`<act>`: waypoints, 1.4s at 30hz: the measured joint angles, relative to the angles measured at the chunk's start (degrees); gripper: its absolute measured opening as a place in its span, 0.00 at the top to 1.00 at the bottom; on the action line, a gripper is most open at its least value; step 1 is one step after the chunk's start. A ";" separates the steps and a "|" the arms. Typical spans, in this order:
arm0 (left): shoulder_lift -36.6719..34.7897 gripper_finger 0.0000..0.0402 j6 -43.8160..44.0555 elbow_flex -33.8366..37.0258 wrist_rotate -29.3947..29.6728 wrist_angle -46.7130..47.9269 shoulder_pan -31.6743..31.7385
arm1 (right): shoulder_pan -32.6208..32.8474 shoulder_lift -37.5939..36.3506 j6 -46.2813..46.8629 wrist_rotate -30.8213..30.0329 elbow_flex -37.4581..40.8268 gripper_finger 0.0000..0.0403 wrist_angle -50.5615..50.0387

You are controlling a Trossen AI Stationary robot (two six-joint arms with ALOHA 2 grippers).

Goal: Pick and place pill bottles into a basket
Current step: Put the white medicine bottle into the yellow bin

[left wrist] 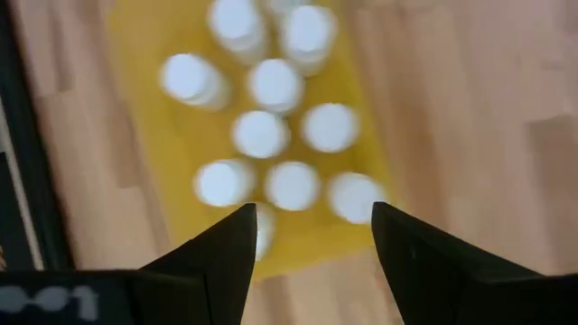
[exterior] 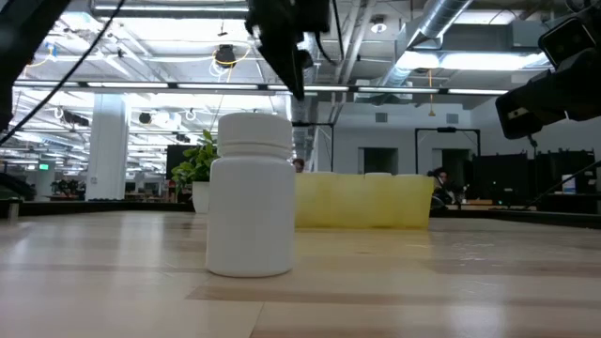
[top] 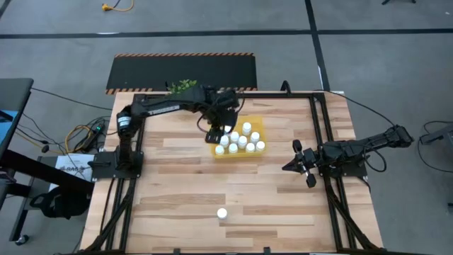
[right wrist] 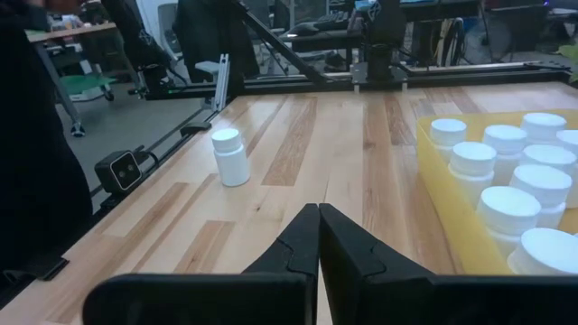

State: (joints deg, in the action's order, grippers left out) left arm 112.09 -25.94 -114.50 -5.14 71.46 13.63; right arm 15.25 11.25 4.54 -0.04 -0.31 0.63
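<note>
Table (top: 184,177) holds yellow basket (top: 221,152) filled with upright white bottles (top: 243,142), left gripper (top: 214,134) hovering over its left end with fingers apart and empty, right gripper (top: 301,166) clenched empty at right, one bottle (top: 222,212) alone near front edge.

Right gripper's fingers (right wrist: 318,236) pressed together; one lone bottle (right wrist: 229,156) upright on the worktop (right wrist: 343,171); perhaps ten capped bottles (right wrist: 506,149) in the yellow tray (right wrist: 452,212).
</note>
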 joint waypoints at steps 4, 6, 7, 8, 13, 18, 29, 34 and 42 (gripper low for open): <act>-2.96 0.48 3.65 -0.04 3.50 4.17 -6.60 | 0.00 0.00 0.02 0.01 0.01 1.00 -0.01; -3.49 0.48 5.61 -0.04 5.39 5.94 -10.25 | 0.00 0.00 0.02 0.01 0.01 1.00 -0.01; -3.57 0.48 6.66 -0.04 5.89 6.53 -12.13 | -0.01 0.00 0.01 0.01 -0.01 1.00 -0.01; -3.57 0.48 7.80 -0.04 6.10 6.87 -14.01 | -0.01 0.00 0.02 -0.01 -0.01 1.00 -0.01; -3.57 0.48 13.15 1.92 6.25 3.85 -23.14 | -0.01 0.00 0.02 0.01 0.00 1.00 0.01; -3.43 0.48 17.36 7.36 8.93 -4.54 -30.42 | -0.01 0.00 0.01 0.00 0.01 1.00 -0.01; -3.34 0.38 22.30 17.10 9.10 -17.49 -36.22 | 0.00 0.00 0.02 -0.01 0.01 1.00 -0.01; -3.34 0.33 22.06 18.57 8.88 -22.00 -37.00 | -0.01 0.00 0.01 0.01 0.01 1.00 0.01; -3.25 0.32 22.45 22.35 6.71 -25.75 -37.21 | -0.02 0.00 0.02 0.00 0.01 1.00 0.00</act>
State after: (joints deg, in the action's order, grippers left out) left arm 108.84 -3.50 -92.14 1.58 45.70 -23.58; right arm 15.23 11.25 4.56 -0.04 -0.30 0.64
